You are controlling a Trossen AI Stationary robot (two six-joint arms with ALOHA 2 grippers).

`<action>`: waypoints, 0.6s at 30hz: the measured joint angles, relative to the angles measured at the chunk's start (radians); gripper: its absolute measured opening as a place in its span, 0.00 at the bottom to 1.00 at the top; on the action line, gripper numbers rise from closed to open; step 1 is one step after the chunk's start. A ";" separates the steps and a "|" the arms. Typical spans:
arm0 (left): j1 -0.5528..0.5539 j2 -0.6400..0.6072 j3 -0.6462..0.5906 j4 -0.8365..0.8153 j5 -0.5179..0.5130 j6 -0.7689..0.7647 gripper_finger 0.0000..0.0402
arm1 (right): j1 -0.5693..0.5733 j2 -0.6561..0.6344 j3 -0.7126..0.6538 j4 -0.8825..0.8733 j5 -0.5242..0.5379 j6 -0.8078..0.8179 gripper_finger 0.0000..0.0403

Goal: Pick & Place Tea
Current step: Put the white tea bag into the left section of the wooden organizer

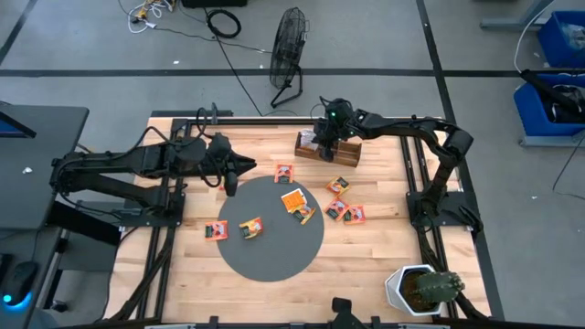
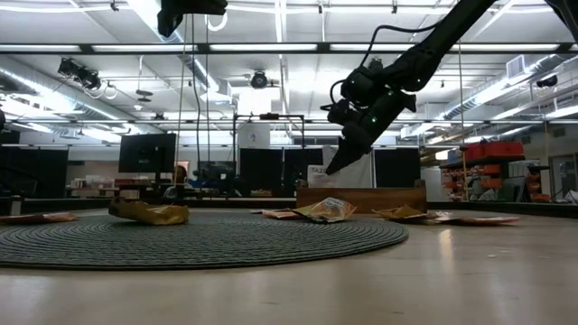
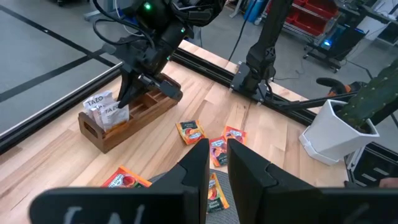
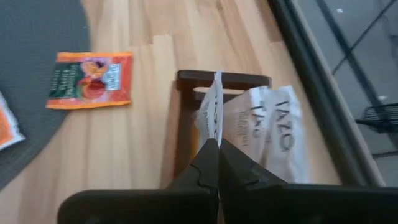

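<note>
Right wrist view puts you closest to the work: your right gripper (image 4: 214, 149) has its two fingers pinched together on the top edge of a white tea packet (image 4: 213, 112), holding it upright and edge-on over the end slot of the wooden holder (image 4: 186, 118), which looks like the grip you want for sliding a thin packet down between the walls. Two more white packets (image 4: 273, 137) lettered TAZO already stand in that holder just beside it, leaning a little. An orange packet (image 4: 91, 79) lies flat at the left of that frame, across the grey mat's (image 4: 31, 68) edge. In the high view, the rest of the tea is scattered at mid-frame: small flat squares, mostly orange with fruit artwork, a few on the grey disc and others (image 1: 345, 210) on the wood to its right, with one (image 1: 216, 230) off its left rim. They lie loose, some close together or overlapping. Your left gripper (image 1: 230, 183) hovers over the disc's upper-left edge with its fingers (image 3: 249, 180) parted by a narrow gap and nothing between them, apparently waiting. Farther off, at the lower right of the high view, a potted cactus (image 1: 422, 289) stands clear of the work.
</note>
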 joint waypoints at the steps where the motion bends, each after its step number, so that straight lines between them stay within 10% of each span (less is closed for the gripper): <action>1: 0.000 0.000 0.000 0.000 0.000 0.000 0.15 | 0.000 0.000 0.000 0.006 0.011 -0.005 0.00; 18: 0.000 0.000 0.000 0.000 0.000 0.001 0.15 | 0.005 -0.023 0.000 0.028 0.072 -0.002 0.27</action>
